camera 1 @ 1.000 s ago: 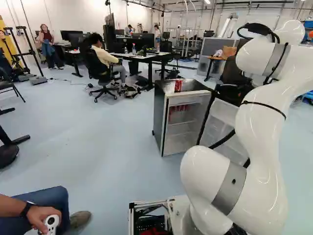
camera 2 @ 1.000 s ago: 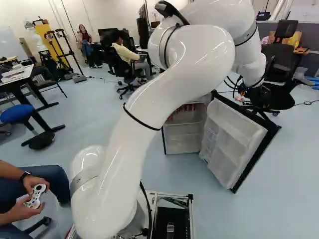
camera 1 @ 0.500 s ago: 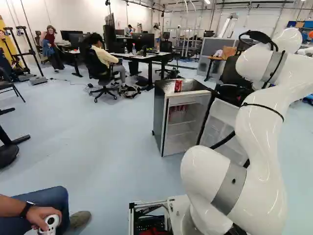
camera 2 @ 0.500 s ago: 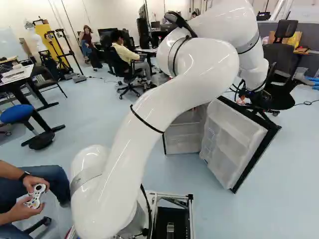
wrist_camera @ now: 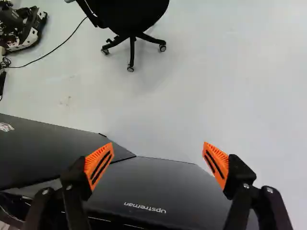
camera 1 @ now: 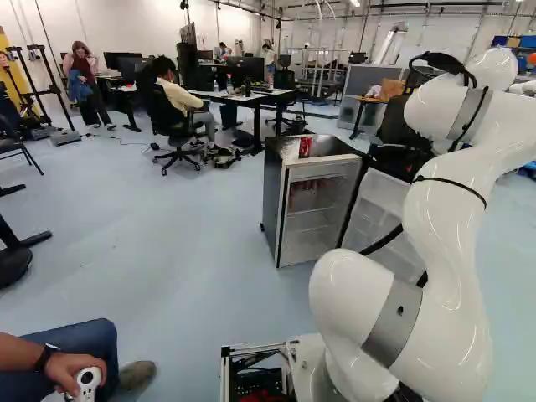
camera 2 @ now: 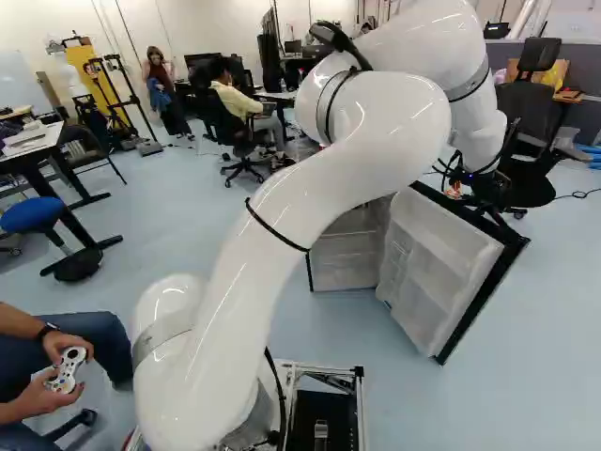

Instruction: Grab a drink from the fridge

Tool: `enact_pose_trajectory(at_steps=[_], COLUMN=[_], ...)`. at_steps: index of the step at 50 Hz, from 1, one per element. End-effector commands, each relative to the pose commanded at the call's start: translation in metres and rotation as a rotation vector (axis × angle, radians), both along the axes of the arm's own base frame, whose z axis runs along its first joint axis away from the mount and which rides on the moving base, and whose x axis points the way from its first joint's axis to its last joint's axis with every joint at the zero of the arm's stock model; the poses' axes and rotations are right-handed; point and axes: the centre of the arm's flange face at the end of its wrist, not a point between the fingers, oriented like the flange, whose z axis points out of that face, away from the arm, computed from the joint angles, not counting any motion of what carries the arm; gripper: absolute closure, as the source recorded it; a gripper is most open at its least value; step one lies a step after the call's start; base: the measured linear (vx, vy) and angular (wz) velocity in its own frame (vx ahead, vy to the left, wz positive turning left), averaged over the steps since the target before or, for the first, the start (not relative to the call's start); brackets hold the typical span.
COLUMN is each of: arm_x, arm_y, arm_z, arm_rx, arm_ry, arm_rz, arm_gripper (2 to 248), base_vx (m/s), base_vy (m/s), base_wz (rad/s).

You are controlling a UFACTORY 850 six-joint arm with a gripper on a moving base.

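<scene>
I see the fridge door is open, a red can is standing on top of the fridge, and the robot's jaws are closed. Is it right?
Not the jaws: the wrist view shows them open, the orange pads well apart. The fridge door is open, and a red can stands on top of the fridge.

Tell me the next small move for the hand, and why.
Probably swing the open, empty hand around the door toward the inside of the fridge: the door stands wide open, what look like red cans sit inside, yet the hand is at the door's outer side.
</scene>
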Motion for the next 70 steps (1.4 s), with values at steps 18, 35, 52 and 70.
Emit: enact_pose_trajectory(at_steps=[18,35,52,70], arm_x=[-0.012,-0.022,-0.029,-0.037], arm_y=[0.009,0.023,0.042,0.068], arm_z=[-0.001,-0.001,-0.002,-0.002], arm_rx=[0.054,0.109,0.165,0.227], arm_ry=[0.04,0.08,0.122,0.171], arm_rz=[0.0,0.007,0.021,0.042], arm_gripper=[3,3,3,3], base_vx=[0.0,0.0,0.0,0.0], base_vy=[0.0,0.0,0.0,0.0], base_wz=[0.0,0.0,0.0,0.0])
